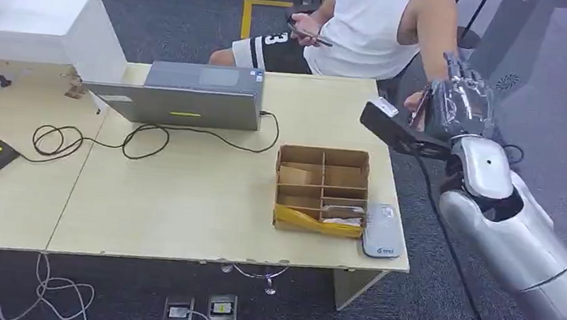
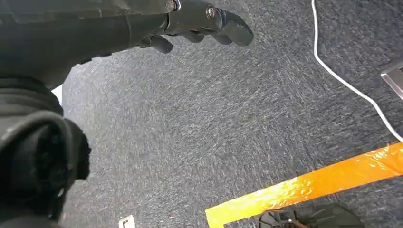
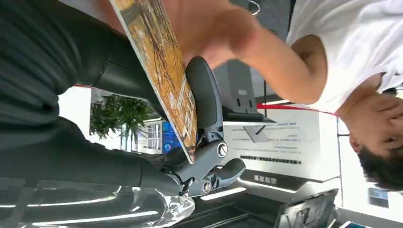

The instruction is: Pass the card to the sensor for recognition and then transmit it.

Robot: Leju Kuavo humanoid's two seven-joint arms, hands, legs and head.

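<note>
I have the right hand (image 1: 461, 99) raised off the far right corner of the table (image 1: 178, 220), out toward the seated person (image 1: 374, 26). In the right wrist view the card (image 3: 164, 71) is pinched edge-on between the thumb and the darker fingers (image 3: 204, 95), so the hand is gripping it. The person's hand (image 3: 209, 28) is right at the card's far end, apparently touching it; I judge this to be the hand-over step, with the card held out by one end so the other end is free to take.

The sensor, as I read it, is the flat grey reader (image 1: 382, 232) lying on the table just beside the cardboard tray (image 1: 322, 189). The tray sits near the table's right edge, within easy reach of my right arm, which is probably why both are placed there. The card is well apart from the reader now, up at the person's side.

The left hand (image 2: 199, 23) hangs over the carpet (image 2: 228, 123), fingers loosely curled with nothing in them, kept out of the way. A laptop (image 1: 183, 98) and its cables lie further left, clear of the working side.

My next call is to hold steady until the person has a firm grip.
</note>
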